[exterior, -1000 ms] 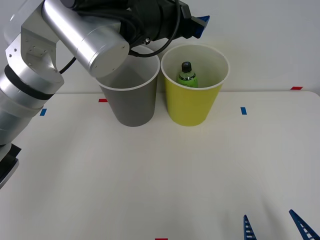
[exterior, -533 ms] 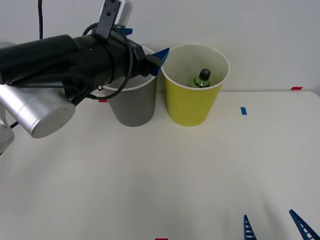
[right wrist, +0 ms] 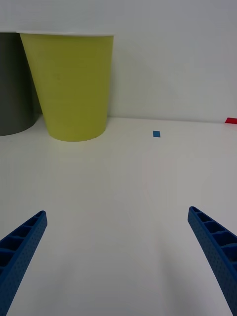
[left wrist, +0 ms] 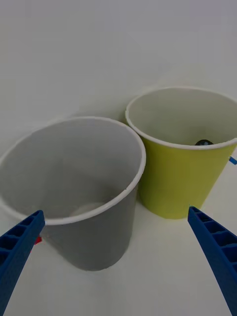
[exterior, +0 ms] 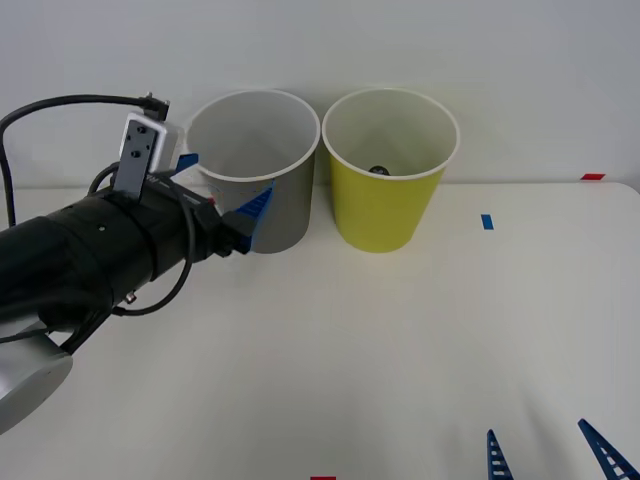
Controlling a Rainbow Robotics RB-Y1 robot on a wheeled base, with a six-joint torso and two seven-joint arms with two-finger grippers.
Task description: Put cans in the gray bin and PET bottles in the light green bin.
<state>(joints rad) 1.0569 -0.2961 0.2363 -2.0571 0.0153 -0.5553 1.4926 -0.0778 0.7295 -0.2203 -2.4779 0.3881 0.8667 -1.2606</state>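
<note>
white table (exterior: 400, 350) before you: the pet bottle (exterior: 379, 170) lies deep in the light green bin (exterior: 390, 205), only its dark cap showing. your left gripper (exterior: 215, 195), fingers apart and empty, hangs beside the gray bin (exterior: 262, 215); the right gripper (exterior: 545, 455) waits spread, low. probably light and slick; grip its body.

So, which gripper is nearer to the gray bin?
Left. The left gripper, open, is right beside the gray bin, on its left front. The right gripper is far off, low at the table's front right.
</note>
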